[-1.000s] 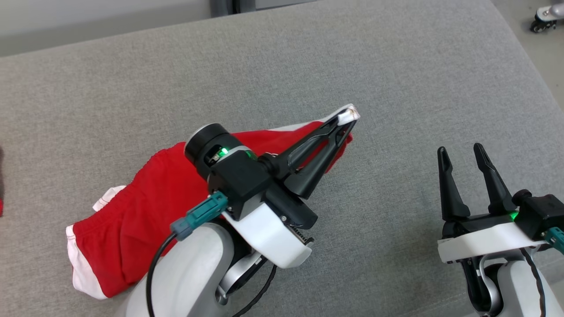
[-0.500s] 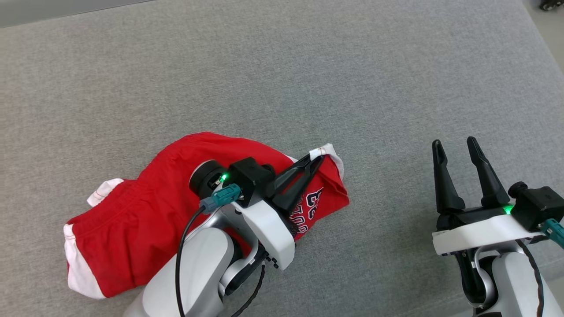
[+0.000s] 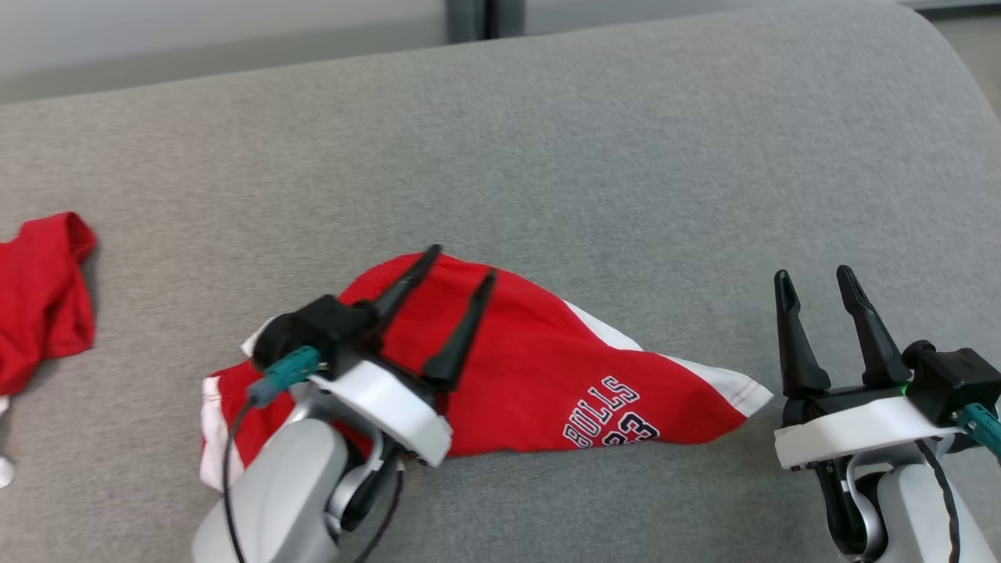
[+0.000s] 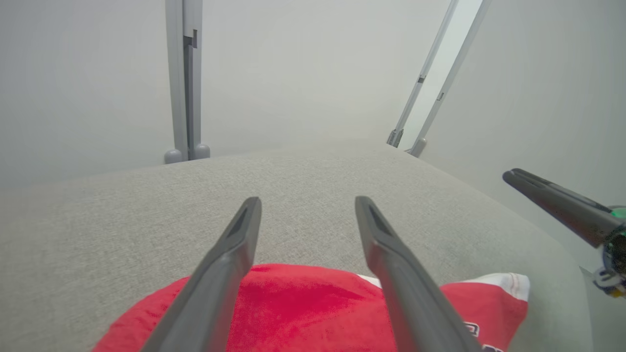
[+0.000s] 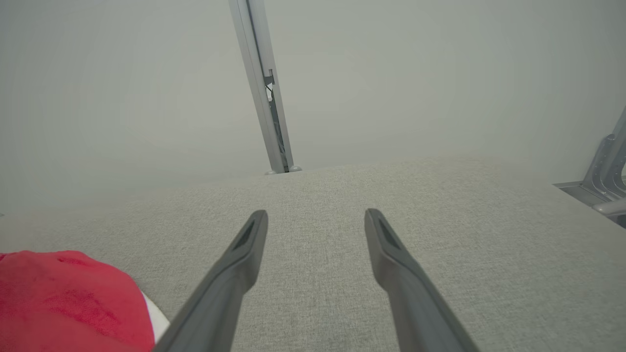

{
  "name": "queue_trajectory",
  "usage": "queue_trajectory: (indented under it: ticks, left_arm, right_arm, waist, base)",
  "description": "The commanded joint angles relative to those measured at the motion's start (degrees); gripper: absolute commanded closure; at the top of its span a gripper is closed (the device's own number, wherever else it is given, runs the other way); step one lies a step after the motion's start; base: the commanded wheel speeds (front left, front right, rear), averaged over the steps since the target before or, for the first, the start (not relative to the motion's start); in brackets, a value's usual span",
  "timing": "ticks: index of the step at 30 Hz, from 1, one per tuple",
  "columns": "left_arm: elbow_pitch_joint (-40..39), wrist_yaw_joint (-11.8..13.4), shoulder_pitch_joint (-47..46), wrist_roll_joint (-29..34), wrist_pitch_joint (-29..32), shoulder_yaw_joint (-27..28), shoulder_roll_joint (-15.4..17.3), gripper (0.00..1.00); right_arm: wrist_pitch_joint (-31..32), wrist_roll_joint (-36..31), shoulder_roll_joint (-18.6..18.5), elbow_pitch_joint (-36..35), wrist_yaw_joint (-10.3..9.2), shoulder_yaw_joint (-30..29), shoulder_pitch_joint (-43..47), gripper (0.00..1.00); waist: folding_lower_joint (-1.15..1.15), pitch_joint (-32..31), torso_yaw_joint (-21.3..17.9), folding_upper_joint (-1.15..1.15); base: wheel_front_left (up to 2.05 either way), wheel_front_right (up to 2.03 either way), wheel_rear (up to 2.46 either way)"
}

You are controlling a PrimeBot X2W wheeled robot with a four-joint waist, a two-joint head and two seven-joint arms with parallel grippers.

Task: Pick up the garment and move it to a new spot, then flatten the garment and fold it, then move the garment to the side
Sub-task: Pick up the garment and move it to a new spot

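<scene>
The left gripper (image 3: pixel 461 262) releases the hem (image 3: pixel 747 391), jaws wide above the shorts (image 3: pixel 547 375); they stretch crosswise, hem toward the equally wide right gripper (image 3: pixel 813 274), probably nearer.

Agape: left end effector (image 3: pixel 462 262), right end effector (image 3: pixel 812 273).

My left forearm (image 3: pixel 274 500) covers the lower-left part of the red garment (image 3: pixel 547 367) in the head view, its white edge still showing there. A second red cloth (image 3: pixel 43 301) is cut by the frame's left edge, and a white bit (image 3: pixel 4 471) below it is too small to tell. In my left wrist view my fingers (image 4: pixel 215 283) mask the garment, whose lettering (image 4: pixel 477 332) runs off the bottom edge, unreadable.
</scene>
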Motion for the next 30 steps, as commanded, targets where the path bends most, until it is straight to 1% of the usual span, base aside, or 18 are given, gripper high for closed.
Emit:
queue_trajectory:
  ticks: [1,10,17,20,23,27,30]
  left_arm:
    - [0.2,0.9,1.0,-0.9,-0.9,1.5,0.7,0.0]
    - [0.1,5.4,4.9,-4.7,-4.6,11.0,3.9,0.0]
    - [-1.8,7.3,10.2,-5.0,-5.6,18.5,6.3,0.0]
    - [-3.1,7.5,12.7,-4.7,-5.7,21.3,7.1,0.0]
    - [-4.1,6.9,15.2,-4.4,-5.7,23.1,7.5,0.0]
    - [-5.0,5.9,18.1,-3.7,-5.7,23.8,7.9,0.0]
    - [-5.9,6.0,20.8,-2.8,-5.7,23.4,8.0,0.0]
  right_arm:
    - [-0.3,-0.3,-0.3,0.1,0.01,-0.3,0.6,0.0]
    - [0.8,-2.2,-0.3,-0.3,0.01,-0.9,1.9,0.0]
    - [2.5,-3.0,-0.3,-1.3,0.01,-1.1,3.4,0.0]
    - [3.0,-3.1,-0.4,-1.6,0.01,-1.3,4.1,0.0]
    - [3.5,-3.2,-0.4,-2.1,0.01,-1.5,5.0,0.0]
    - [4.2,-3.0,-0.6,-2.6,0.01,-1.5,6.2,0.0]
    - [4.9,-2.8,-0.8,-3.0,0.01,-1.4,7.7,0.0]
  waist:
    - [0.0,-2.0,2.0,0.0]
    - [0.0,-4.9,6.5,0.0]
    - [0.0,-7.5,8.5,0.0]
    - [0.0,-8.4,9.1,0.0]
    - [0.0,-9.3,9.6,0.0]
    - [0.0,-10.7,10.0,0.0]
    - [0.0,-12.3,10.0,0.0]
  base:
    - [0.0,0.0,0.0]
    - [0.0,0.0,0.0]
    - [0.0,0.0,0.0]
    - [0.0,0.0,0.0]
    - [0.0,0.0,0.0]
    - [0.0,0.0,0.0]
    - [0.0,0.0,0.0]
